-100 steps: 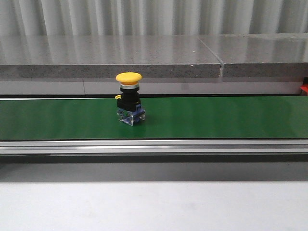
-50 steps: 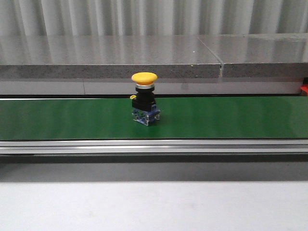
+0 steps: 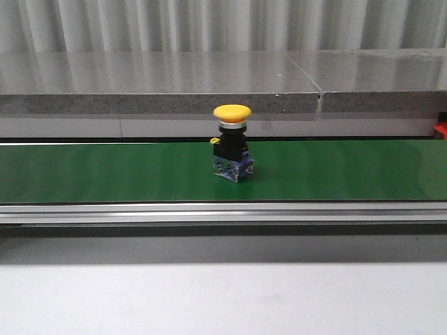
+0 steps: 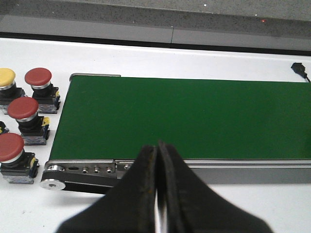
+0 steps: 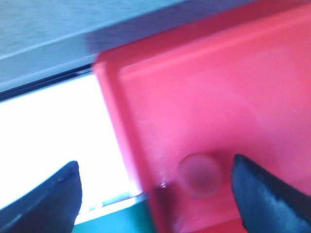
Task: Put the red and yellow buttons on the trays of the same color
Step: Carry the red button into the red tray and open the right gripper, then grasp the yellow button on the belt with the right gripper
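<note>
A yellow button [image 3: 232, 143] stands upright on the green conveyor belt [image 3: 105, 171], near the middle in the front view. Three red buttons [image 4: 23, 109] and one yellow button [image 4: 6, 78] wait on the white table off the belt's end. My left gripper [image 4: 157, 148] hangs shut and empty over the belt's near rail. My right gripper [image 5: 154, 167] is open above a corner of the red tray [image 5: 218, 87], where a blurred red button [image 5: 199, 174] sits between the fingers' spread. No yellow tray is in view.
A grey stone ledge [image 3: 160, 84] runs behind the belt. The belt's aluminium rail [image 3: 223, 213] lies along its front edge. A sliver of the red tray [image 3: 441, 130] shows at the far right. A black cable end [image 4: 300, 69] lies on the table.
The yellow button has travelled to the right along the belt, staying upright. No arm appears in the front view.
</note>
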Controlling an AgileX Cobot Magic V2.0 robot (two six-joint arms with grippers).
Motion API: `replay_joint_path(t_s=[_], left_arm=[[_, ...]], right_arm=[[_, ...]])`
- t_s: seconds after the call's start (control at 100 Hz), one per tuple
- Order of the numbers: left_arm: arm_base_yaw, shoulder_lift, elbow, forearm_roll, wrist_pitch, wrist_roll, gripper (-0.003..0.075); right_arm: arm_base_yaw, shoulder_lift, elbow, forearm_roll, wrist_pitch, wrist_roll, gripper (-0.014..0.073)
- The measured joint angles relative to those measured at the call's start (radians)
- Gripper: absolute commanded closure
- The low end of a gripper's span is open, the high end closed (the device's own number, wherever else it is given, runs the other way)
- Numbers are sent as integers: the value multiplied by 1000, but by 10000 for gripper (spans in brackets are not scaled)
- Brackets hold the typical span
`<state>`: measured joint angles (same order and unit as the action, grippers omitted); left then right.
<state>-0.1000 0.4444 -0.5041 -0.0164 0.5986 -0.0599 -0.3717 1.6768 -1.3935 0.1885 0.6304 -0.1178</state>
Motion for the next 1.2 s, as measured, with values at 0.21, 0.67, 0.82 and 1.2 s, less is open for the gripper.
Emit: replay_joint_path(t_s=[0.21,0.67,0.82,1.2], left_arm=[[0,0,0,0,0,0,741],[0,0,0,0,0,0,741],[0,0,0,0,0,0,741],[0,0,0,0,0,0,741]], right_arm=[[134,-196,201,2,32,-14,-27],[391,-320,322,28,249,-209,-27],[452,-320,325,80,269,-306,-27],[553,-229,325,210,209,-479,-27]])
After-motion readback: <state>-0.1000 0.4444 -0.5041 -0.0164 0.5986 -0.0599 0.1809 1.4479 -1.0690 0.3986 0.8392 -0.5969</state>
